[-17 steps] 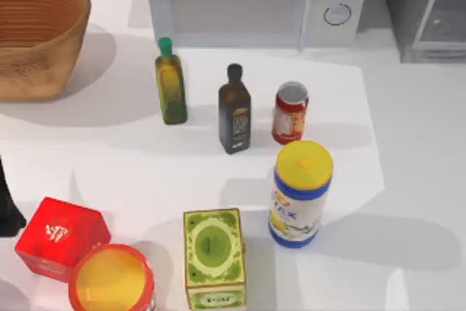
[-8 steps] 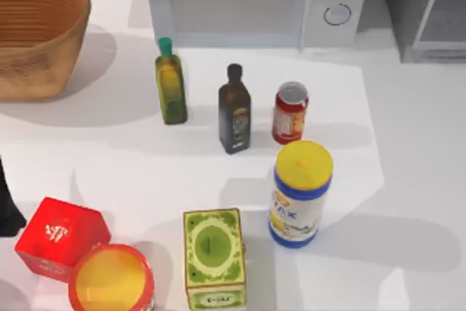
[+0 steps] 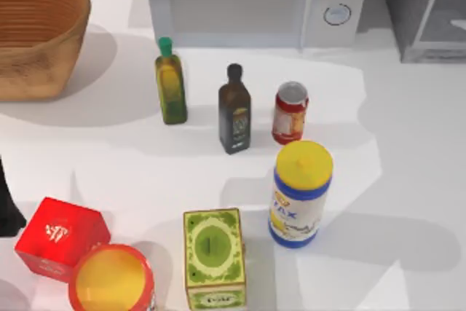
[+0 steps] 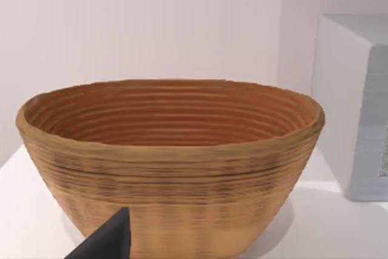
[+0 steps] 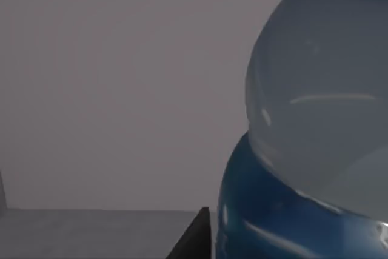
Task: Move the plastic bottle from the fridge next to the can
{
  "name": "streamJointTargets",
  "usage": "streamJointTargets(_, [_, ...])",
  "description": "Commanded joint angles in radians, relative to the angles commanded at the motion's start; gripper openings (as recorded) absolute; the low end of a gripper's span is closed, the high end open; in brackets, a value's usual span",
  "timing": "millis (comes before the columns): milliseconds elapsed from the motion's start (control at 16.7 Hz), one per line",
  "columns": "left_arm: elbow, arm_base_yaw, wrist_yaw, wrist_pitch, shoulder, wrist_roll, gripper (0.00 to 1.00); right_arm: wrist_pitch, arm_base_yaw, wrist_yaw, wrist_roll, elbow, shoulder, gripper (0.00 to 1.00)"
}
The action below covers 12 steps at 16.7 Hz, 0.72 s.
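L arm point(image 3: 7, 205): parked at bench point(image 3: 415, 151) left edge; its hand state: cannot tell. Can point(image 3: 290, 112): upright, bench centre, right of 1 dark bottle point(image 3: 234, 109). Fridge point(image 3: 426, 9): far right corner. Plastic bottle point(image 5: 315, 131): close against R wrist camera, grey wall behind; R hand state: cannot tell.

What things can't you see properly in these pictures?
- Plastic bottle, right wrist view: so close that the edges cut off its cap and most of its label.
- Fridge, top view: cut off by the corner; its inside cannot be made out.
- Right gripper, right wrist view: one dark finger shows; open or shut cannot be told.
- Left gripper, left wrist view: one fingertip before the woven basket.
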Motion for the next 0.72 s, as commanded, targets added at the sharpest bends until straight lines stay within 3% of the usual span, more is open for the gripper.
streamJointTargets(300, [0.000, 0.000, 0.000, 0.000, 0.000, 0.000, 1.00, 0.035, -0.015, -0.009, 0.003, -0.073, -0.046, 0.00])
streamJointTargets(720, [0.000, 0.000, 0.000, 0.000, 0.000, 0.000, 1.00, 0.188, -0.069, -0.070, 0.004, -0.493, -0.277, 0.00])
